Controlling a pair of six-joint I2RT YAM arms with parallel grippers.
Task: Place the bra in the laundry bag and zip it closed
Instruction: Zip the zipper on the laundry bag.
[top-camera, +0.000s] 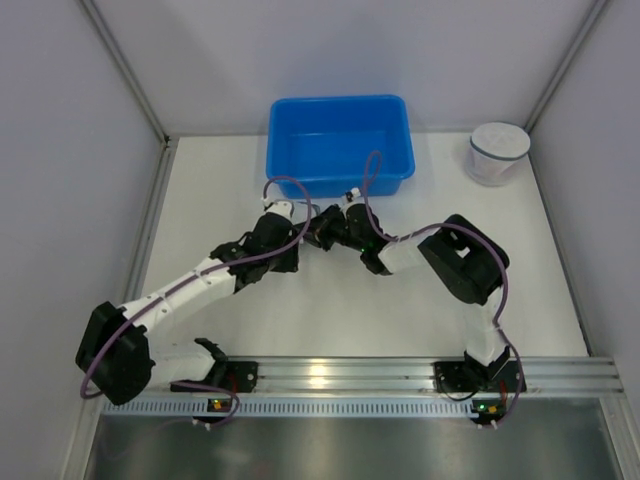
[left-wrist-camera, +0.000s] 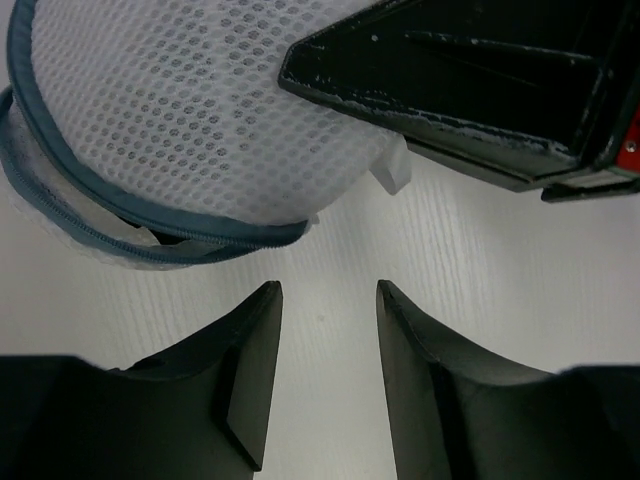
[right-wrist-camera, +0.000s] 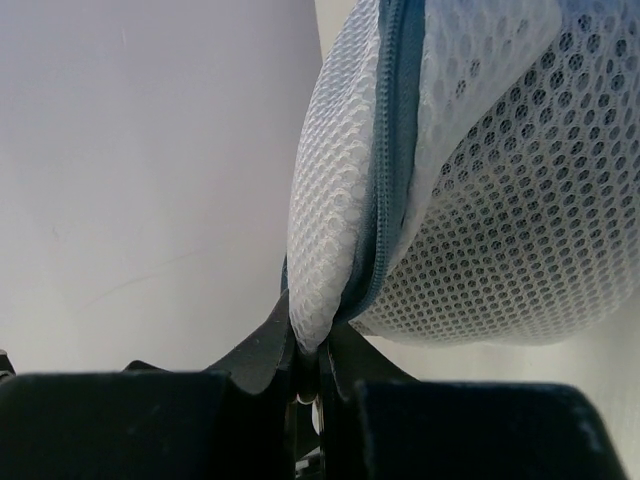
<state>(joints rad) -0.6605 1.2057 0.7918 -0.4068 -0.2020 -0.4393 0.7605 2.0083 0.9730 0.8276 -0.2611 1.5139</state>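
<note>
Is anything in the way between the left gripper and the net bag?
Nothing visible. Only table surface lies between the open left gripper and the laundry bag. The right gripper pinches the bag's edge, off to one side.

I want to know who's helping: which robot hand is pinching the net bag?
The right gripper, shut on the laundry bag beside the zipper. The left gripper hangs open, empty.

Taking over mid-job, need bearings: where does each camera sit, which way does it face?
Top external: above and behind, looking down on table, blue bin; left arm, right arm show.
Left wrist: past open left gripper toward laundry bag.
Right wrist: along right gripper, shut on bag's edge beside zipper.
Shared: both wrist views show the bag.
</note>
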